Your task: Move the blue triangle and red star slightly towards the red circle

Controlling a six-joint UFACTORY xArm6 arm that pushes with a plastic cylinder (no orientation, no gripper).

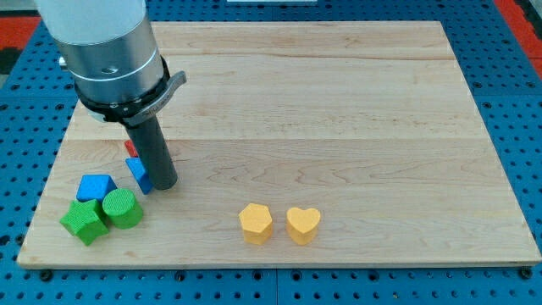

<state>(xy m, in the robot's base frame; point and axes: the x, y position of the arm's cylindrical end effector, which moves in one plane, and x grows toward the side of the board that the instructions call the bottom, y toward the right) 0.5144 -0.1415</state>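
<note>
Sitting at the pale wooden worktop point(339, 127)'s left edge, a red block point(129, 147), shape mostly hidden, peeks out above a small blue triangular block point(139, 174). The rod's tip point(164, 184) touches that blue triangular block's right side; no hand shows, only the bare rod holding nothing. Two yellow blocks point(255, 223) lie right.

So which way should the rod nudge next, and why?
Hard to judge: my tip rests against the small blue triangle block, with a red block peeking from behind the rod, but no red circle shows. Probably back off slightly to uncover what the rod hides.
</note>
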